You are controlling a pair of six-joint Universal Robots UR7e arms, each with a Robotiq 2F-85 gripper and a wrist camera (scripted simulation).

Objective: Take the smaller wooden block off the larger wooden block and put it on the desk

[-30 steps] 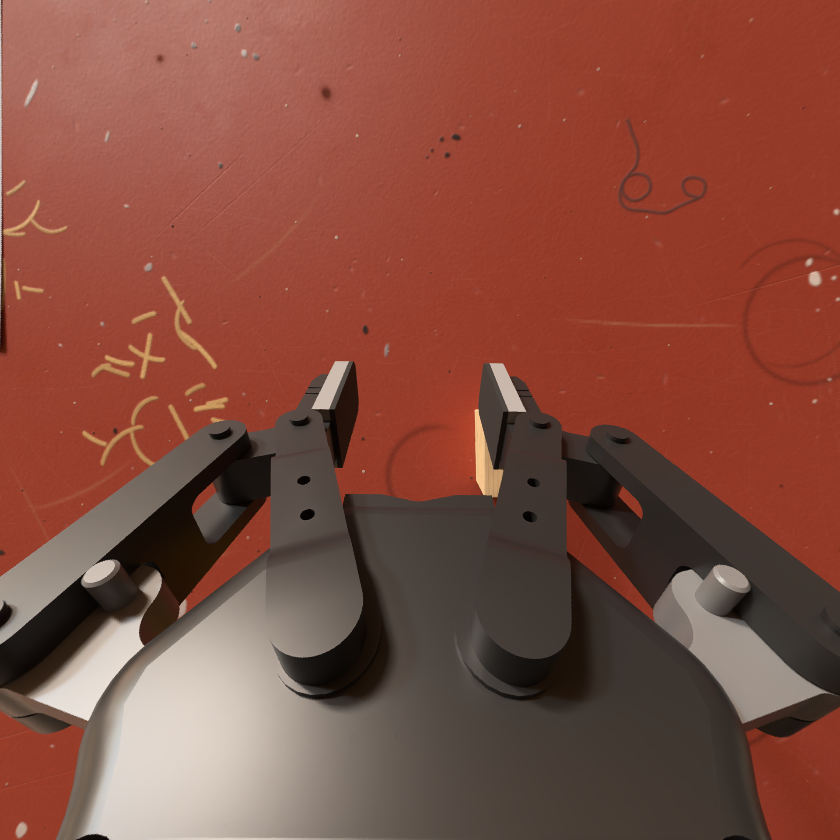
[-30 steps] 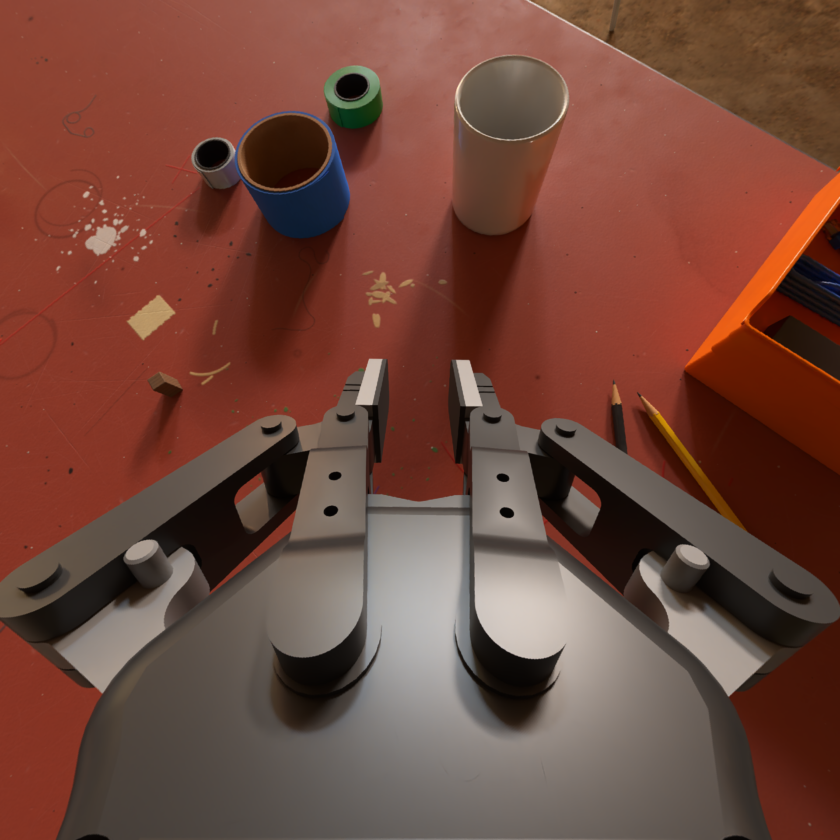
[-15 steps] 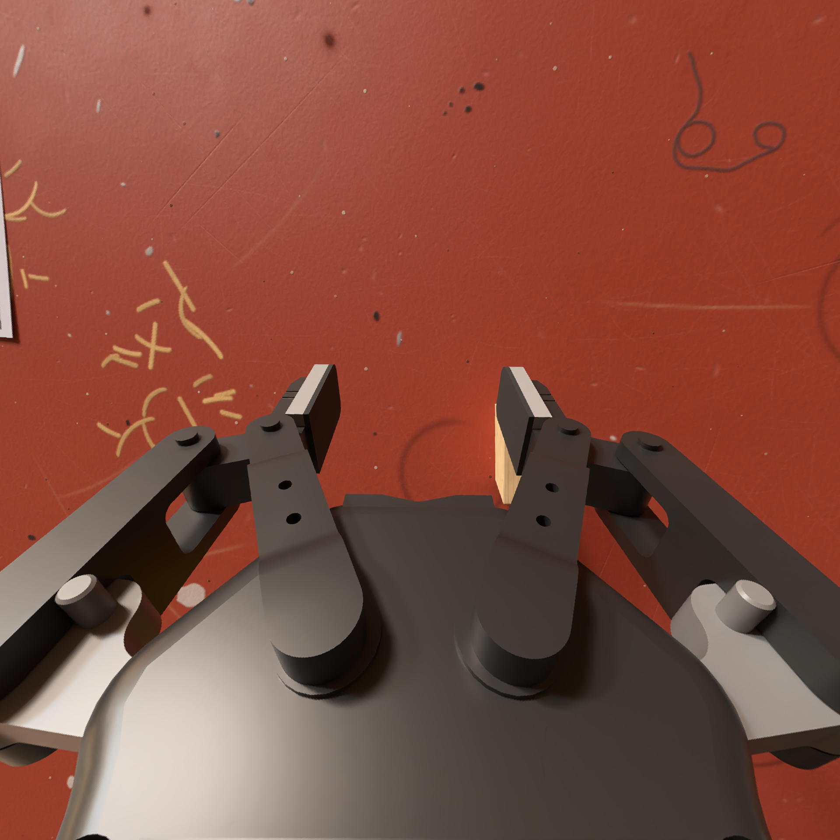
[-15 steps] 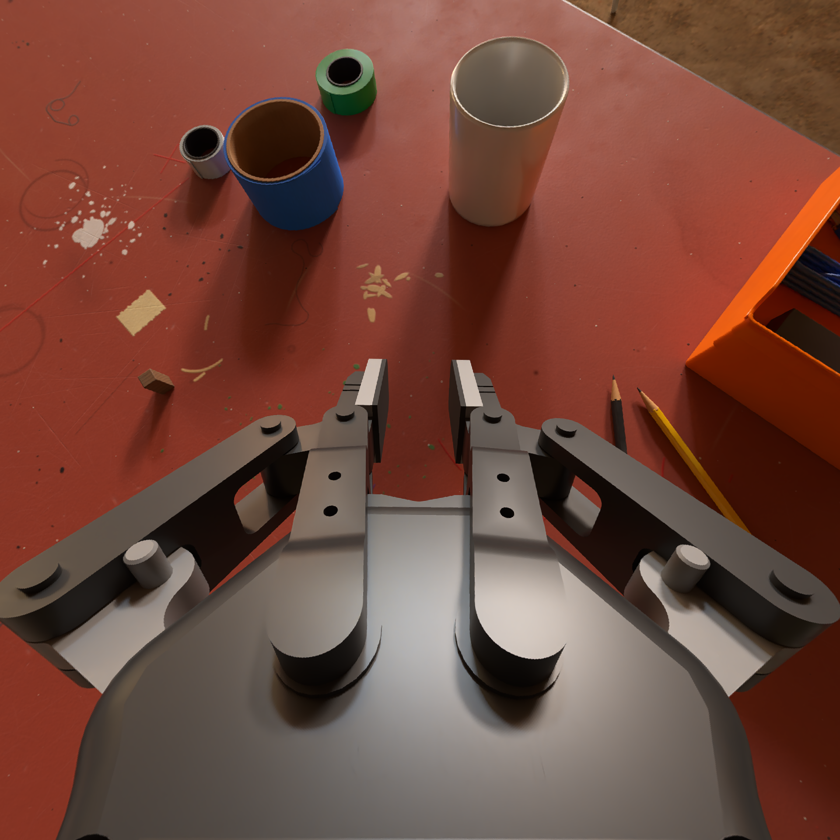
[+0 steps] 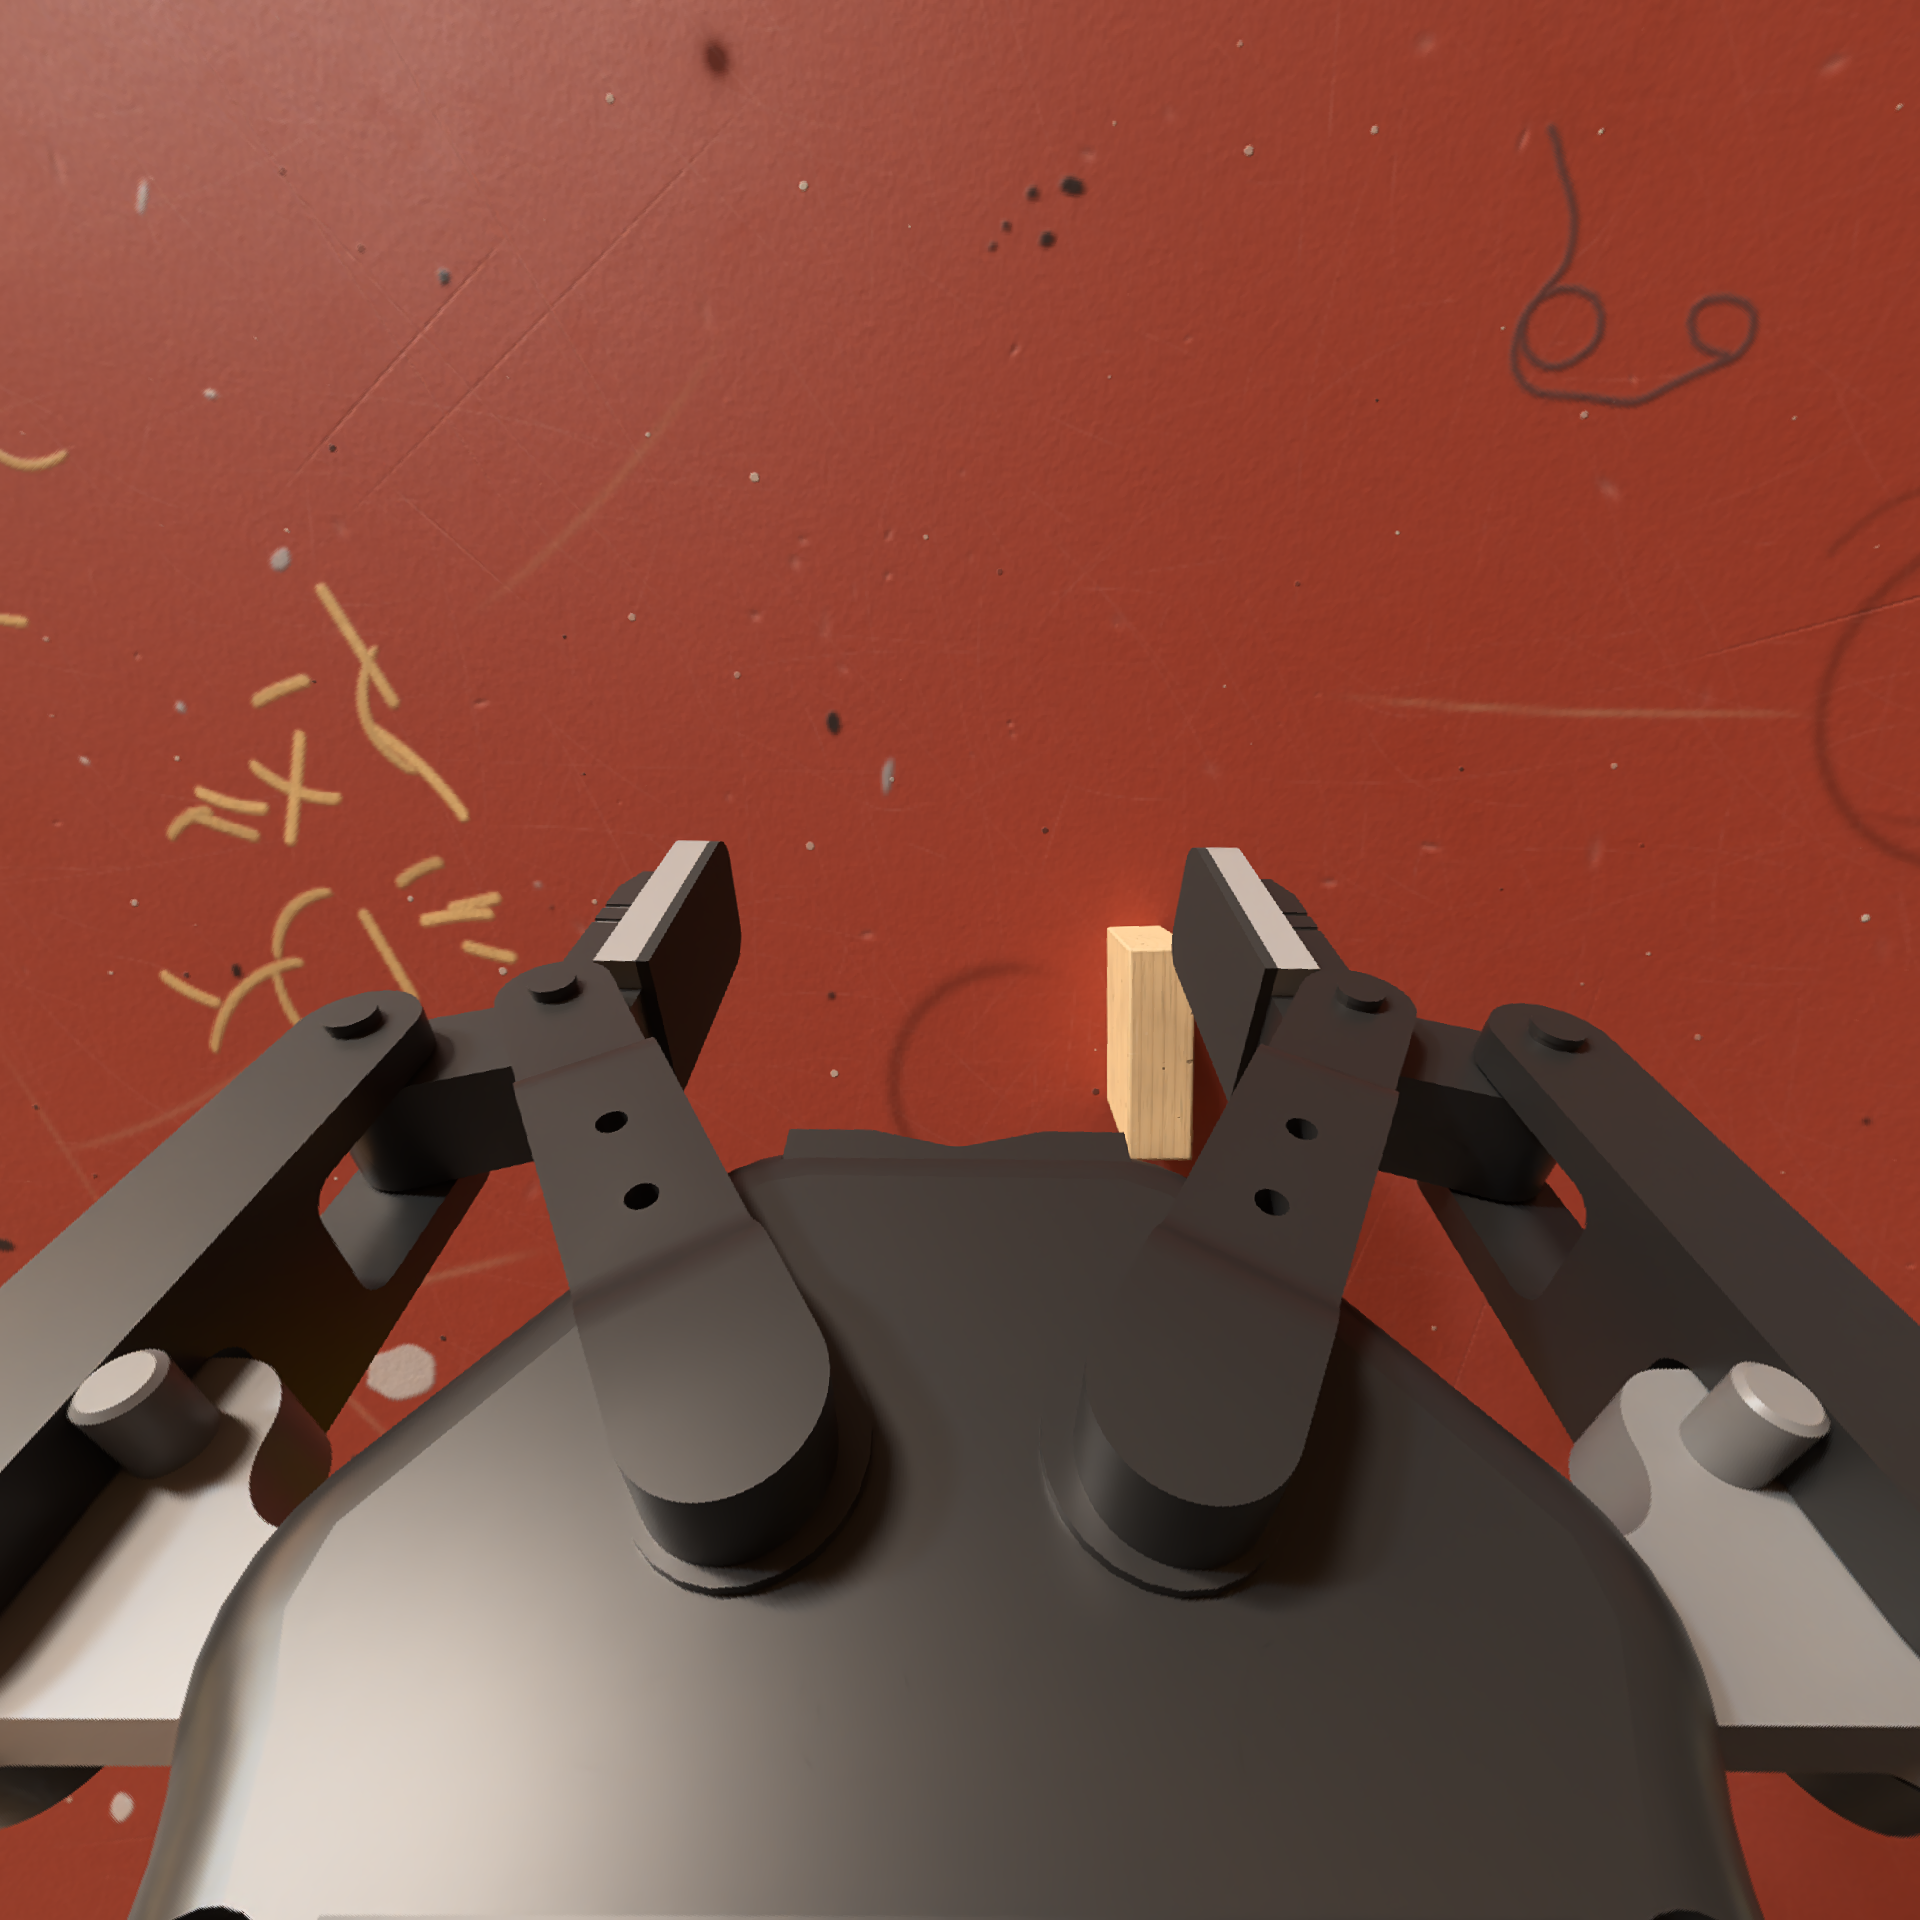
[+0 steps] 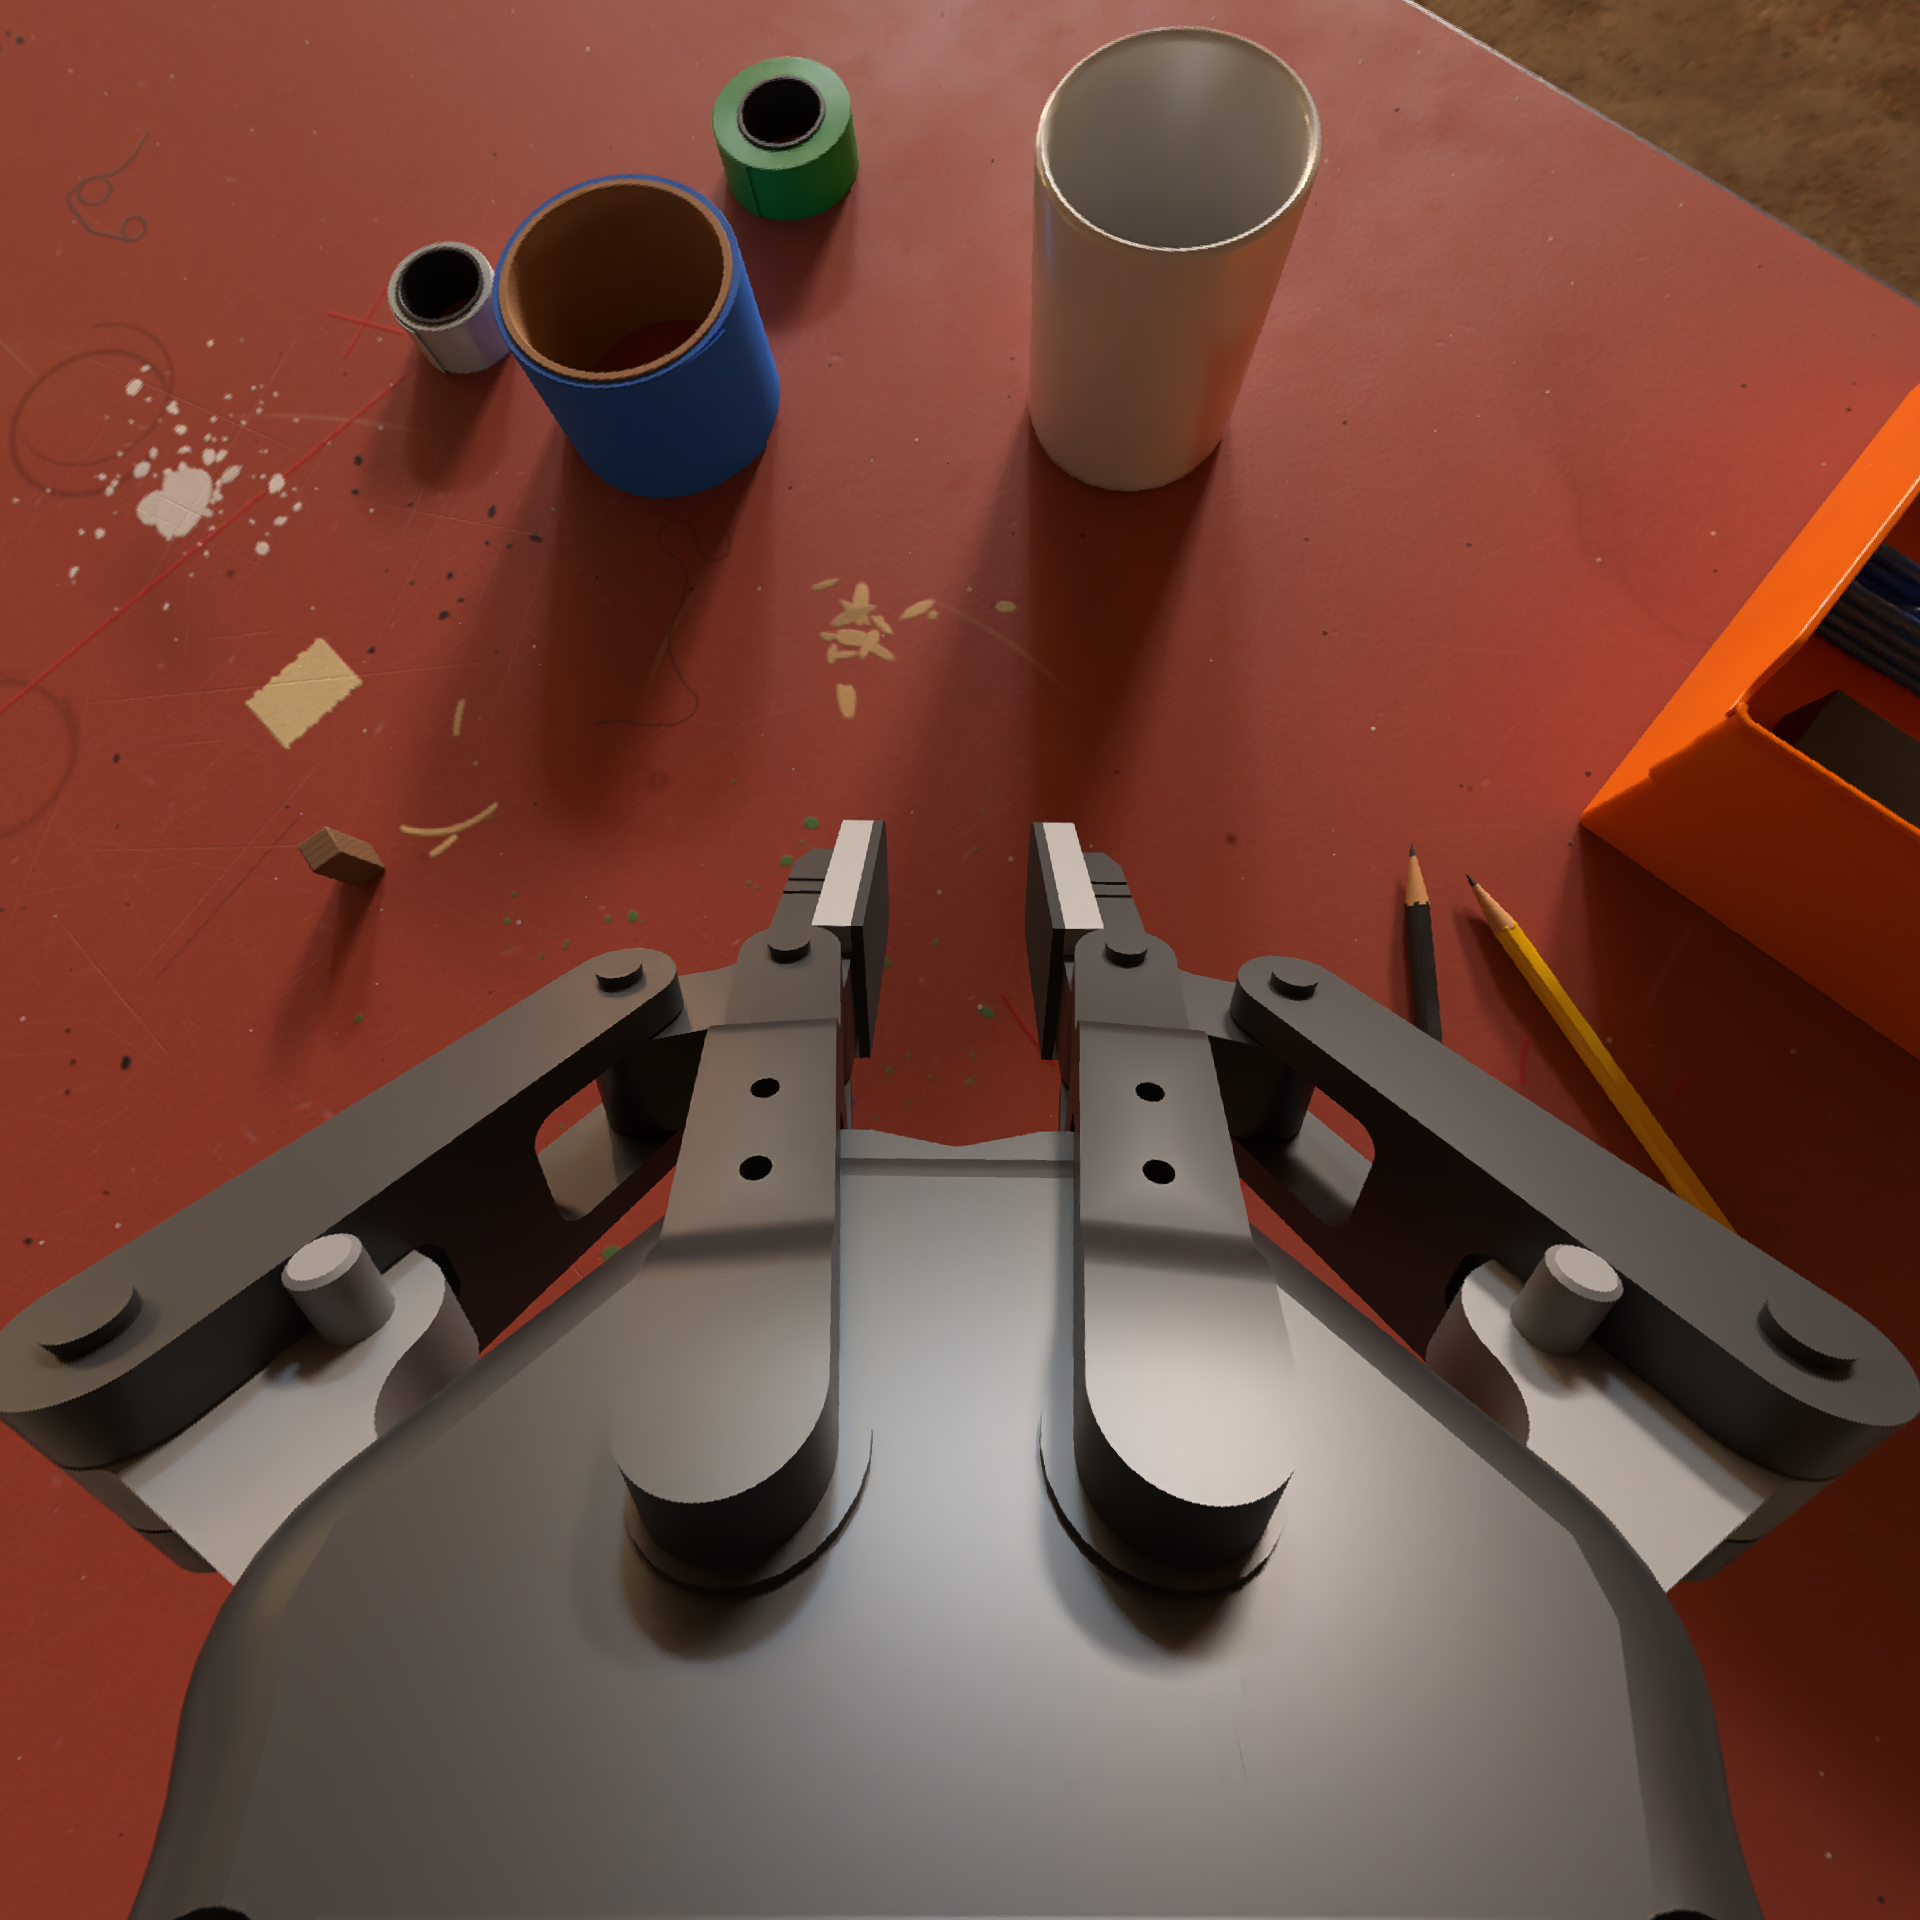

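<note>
The pale wooden block (image 5: 1148,1039) stands on the red tabletop (image 5: 1039,468), just inside your left gripper's (image 5: 961,935) wide-spread right finger. Lift straight up so that finger doesn't topple it. Your right gripper (image 6: 956,914), half-open and empty, hovers near two pencils (image 6: 1507,997).

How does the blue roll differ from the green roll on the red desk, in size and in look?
The blue roll is much larger and taller than the green roll. Its core is wide and brown inside, while the green roll's hole is small and dark. The blue roll touches a small grey roll; the green roll stands apart. Both stand on end, open side up, on the desk.
</note>
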